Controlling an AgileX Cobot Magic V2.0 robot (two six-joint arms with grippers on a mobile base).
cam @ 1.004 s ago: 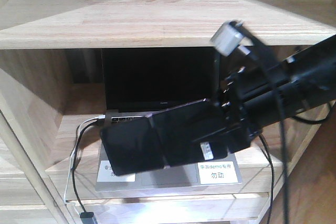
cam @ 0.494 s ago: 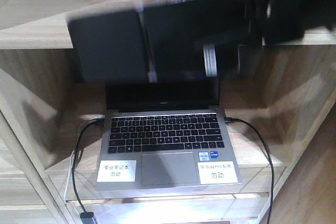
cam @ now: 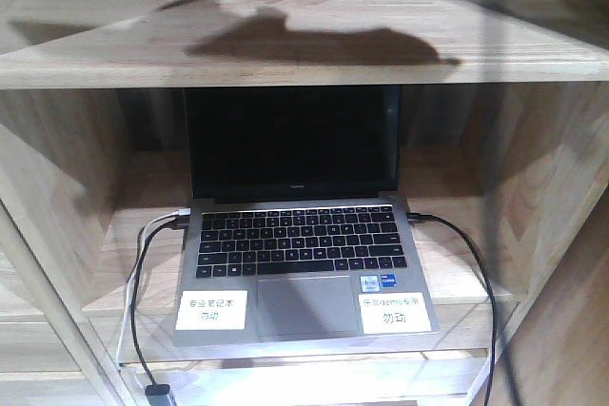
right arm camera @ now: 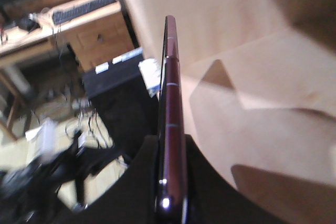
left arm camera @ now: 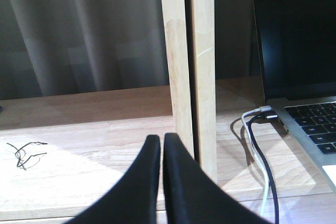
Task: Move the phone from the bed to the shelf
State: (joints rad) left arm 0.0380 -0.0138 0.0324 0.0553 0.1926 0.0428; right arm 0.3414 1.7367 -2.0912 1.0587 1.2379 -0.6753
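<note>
Pale-wood shelf (cam: 285, 59) holds open laptop (cam: 300, 263); curtain (left arm camera: 79, 30) behind.

Warm overhead light, mixed sharpness across the three views.
Front view: pale natural-wood shelf (cam: 285, 49) lit from above, with a dark soft-edged shadow on its upper board; silver laptop (cam: 303, 244) fairly sharp, its black screen dim in the recess; top edge blurred. Left wrist view: black left tool (left arm camera: 161, 182) close and soft, sunlit patch on the board, grey curtain (left arm camera: 79, 35) dim. Right wrist view: heavy blur at lower left; glossy rose-gold-edged phone (right arm camera: 171, 129) shows small glints.
</note>
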